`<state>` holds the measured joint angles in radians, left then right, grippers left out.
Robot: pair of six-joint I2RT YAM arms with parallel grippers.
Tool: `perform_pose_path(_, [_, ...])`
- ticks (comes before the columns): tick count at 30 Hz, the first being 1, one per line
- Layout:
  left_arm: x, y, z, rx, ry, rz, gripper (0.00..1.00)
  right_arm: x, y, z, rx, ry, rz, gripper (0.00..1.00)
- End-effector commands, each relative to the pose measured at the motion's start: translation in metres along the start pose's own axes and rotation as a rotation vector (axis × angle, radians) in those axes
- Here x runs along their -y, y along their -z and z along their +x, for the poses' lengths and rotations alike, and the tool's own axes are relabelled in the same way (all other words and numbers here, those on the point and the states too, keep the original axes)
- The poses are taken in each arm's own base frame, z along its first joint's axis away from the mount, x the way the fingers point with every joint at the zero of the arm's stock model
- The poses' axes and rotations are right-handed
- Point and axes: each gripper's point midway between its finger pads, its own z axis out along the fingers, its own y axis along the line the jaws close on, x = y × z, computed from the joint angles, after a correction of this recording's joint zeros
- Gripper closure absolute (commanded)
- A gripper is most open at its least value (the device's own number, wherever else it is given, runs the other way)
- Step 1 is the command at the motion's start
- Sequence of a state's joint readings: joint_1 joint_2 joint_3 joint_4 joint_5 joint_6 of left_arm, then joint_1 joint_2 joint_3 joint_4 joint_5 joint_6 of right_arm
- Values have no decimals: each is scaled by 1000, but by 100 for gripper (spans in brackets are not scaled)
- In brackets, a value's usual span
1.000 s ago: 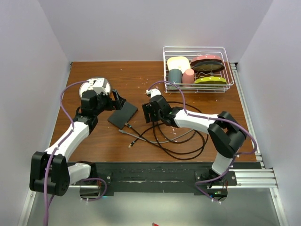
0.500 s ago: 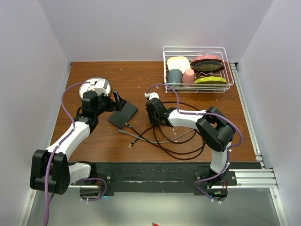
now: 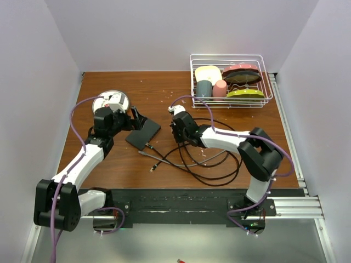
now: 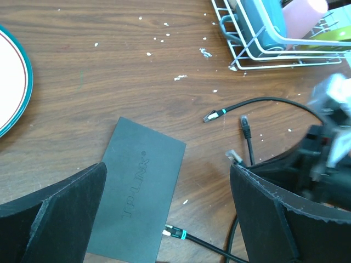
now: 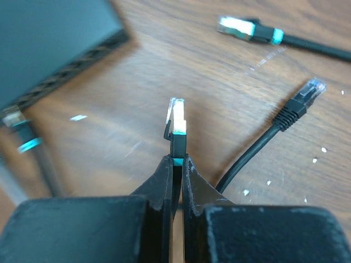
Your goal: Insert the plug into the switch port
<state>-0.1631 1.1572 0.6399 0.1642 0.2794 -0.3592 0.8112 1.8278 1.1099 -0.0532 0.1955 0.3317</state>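
The switch [image 3: 143, 133] is a flat black box lying left of centre on the wooden table, with its row of ports [image 5: 71, 66] facing my right gripper. My right gripper [image 5: 176, 159] is shut on the plug [image 5: 176, 123], a clear-tipped connector with a teal band. The plug sticks out past the fingertips, pointing toward the switch [image 5: 49, 38] and a short way from it. In the top view the right gripper [image 3: 176, 134] sits just right of the switch. My left gripper [image 4: 168, 170] hovers wide open above the switch [image 4: 137, 192], holding nothing.
Another teal-banded plug [image 4: 175, 234] lies against the switch's edge; two loose plugs [image 4: 213, 115] [image 4: 244, 123] lie beyond. Black cable loops [image 3: 214, 159] spread right of centre. A white plate [image 3: 109, 100] sits behind the left gripper, and a wire rack [image 3: 230, 79] of dishes at the back right.
My right gripper has gone from open to shut on the plug, staying in about the same spot. The left gripper stays open over the switch.
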Motion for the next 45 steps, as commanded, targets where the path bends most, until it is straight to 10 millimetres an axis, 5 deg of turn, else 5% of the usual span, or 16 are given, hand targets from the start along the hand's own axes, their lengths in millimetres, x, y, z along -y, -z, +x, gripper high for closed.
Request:
perform_pose_path(1, [16,8,-17,79,-9,69,0,-27,36,-43,123,83,-166,100])
perform_pose_path(14, [95,38,-24,140,-64,534,7,-104,118,-53,187,314,-778,100])
perform_pose_path(24, [130,65,-15,155,-85,801,18,-101,163,-75,297,288,-925,100])
perform_pose_path(33, [148,66,-5,107,-119,861,27,-104,169,-83,306,273,-955,100])
perform_pose_path(37, [150,65,-3,99,-121,866,46,-104,171,-87,317,265,-951,100])
perform_pose_path(45, [152,66,-3,102,-134,864,48,-103,180,-93,348,255,-948,100])
